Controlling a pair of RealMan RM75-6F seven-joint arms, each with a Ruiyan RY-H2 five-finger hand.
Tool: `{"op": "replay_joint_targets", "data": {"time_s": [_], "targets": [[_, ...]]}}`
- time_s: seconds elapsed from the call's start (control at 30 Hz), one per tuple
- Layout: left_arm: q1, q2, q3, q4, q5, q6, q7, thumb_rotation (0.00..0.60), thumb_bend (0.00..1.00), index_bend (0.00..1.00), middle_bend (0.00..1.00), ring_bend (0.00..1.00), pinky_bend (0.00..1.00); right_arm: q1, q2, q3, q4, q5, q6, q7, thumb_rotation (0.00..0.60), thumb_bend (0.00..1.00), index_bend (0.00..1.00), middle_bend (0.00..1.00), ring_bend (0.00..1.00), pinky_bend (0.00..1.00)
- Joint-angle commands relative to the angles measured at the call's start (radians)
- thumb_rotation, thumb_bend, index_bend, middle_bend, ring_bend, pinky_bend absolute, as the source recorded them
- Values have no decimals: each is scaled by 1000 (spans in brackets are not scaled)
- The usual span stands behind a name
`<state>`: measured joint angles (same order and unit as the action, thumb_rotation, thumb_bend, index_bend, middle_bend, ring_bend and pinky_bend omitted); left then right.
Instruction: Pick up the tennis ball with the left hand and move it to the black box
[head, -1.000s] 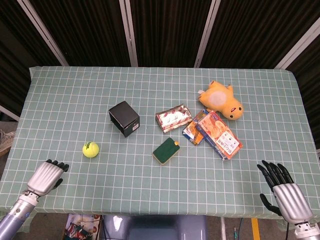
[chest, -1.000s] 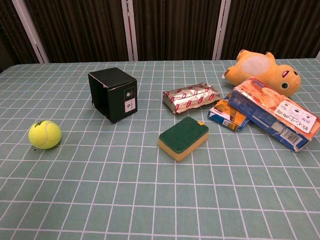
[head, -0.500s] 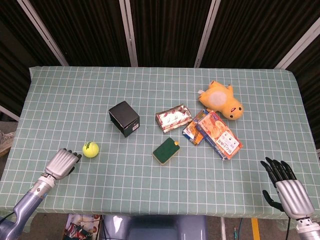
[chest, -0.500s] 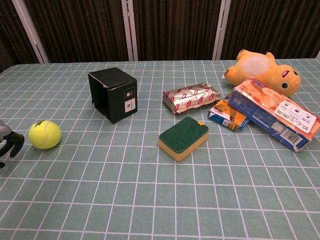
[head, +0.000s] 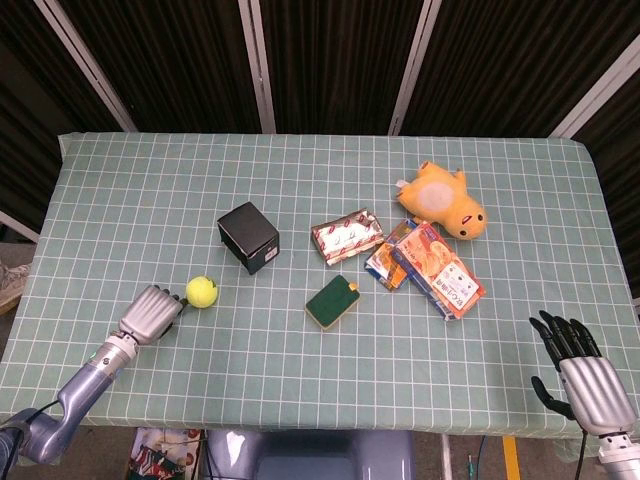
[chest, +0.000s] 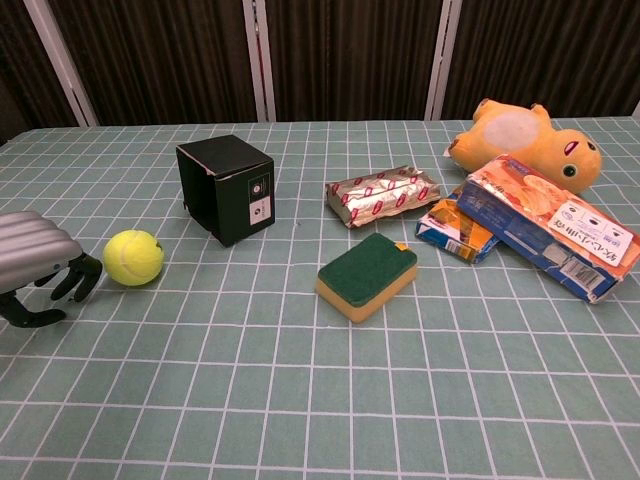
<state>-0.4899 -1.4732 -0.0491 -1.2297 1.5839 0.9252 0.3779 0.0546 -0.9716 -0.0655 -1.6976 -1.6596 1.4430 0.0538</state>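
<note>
The yellow tennis ball (head: 201, 291) (chest: 133, 257) lies on the green checked cloth, a short way front-left of the black box (head: 249, 237) (chest: 227, 188), which stands upright. My left hand (head: 152, 313) (chest: 35, 265) sits just left of the ball, low over the cloth. Its fingers curve toward the ball with the tips at or nearly at its left side; they do not enclose it. My right hand (head: 580, 370) hangs at the table's front right corner with fingers spread and nothing in it; the chest view does not show it.
A green-and-yellow sponge (head: 332, 301) (chest: 367, 277) lies right of the box. Further right are a foil snack packet (head: 347, 236), orange snack boxes (head: 437, 268) and an orange plush animal (head: 442, 202). The table's front edge runs close behind my left hand.
My left hand has slid right across the cloth up to the ball. The ball has rolled a little right, toward the black box. My right hand drifted slightly right.
</note>
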Motion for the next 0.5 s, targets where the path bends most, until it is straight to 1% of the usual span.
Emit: {"op": "replay_joint_targets", "data": {"time_s": [0.03,0.4,0.5], "targets": [[-13,-7,-5,-1,-7,-5,11,600,301,506,565,558,608,-4,5,0,2,-1,9,10,600,427,0,0,0,0],[-49,-31,-2,1,-23,-15,6,600,301,504,559,553,606,-4,9,2,8,0,13,24,600,428,0,0,0,0],[-63,-44,-6,19,-30,-18,-4,600,301,493,536,529,579,-6,11,1,7,-1,16,24,600,428,0,0,0,0]]}}
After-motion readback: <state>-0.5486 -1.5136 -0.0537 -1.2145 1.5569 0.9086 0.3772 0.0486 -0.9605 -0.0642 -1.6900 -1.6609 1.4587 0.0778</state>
